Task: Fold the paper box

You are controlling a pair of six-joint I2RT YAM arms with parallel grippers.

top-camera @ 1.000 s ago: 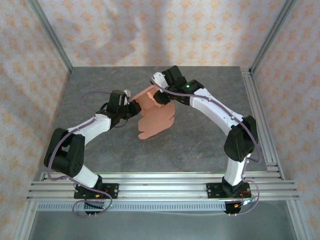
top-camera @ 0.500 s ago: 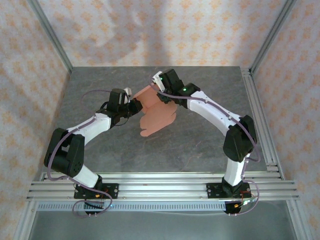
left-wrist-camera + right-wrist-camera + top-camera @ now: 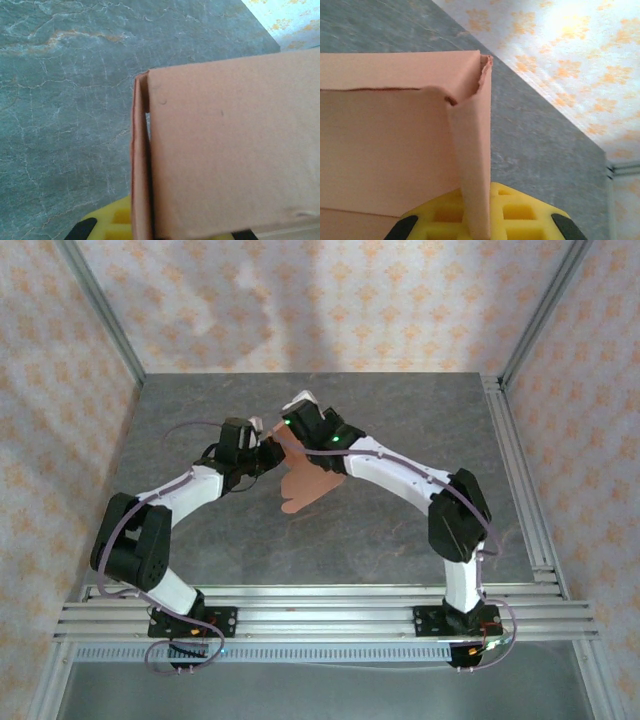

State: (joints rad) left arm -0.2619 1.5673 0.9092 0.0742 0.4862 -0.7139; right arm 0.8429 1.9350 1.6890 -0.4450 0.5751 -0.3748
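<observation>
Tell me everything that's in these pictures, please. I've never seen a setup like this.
paper box: one, salmon pink, partly folded, at the middle of the table between the two grippers
table: one, grey with a stone pattern, under everything
walls: cream with orange flowers, behind and beside the table
metal rails: silver, along the near edge of the table, carrying the arm bases
left arm: one, white and black, reaching in from the left
right arm: one, white and black, reaching in from the right
left gripper: one, black with yellow pads, shut on the paper box
right gripper: one, black with yellow pads, shut on a flap of the paper box
</observation>
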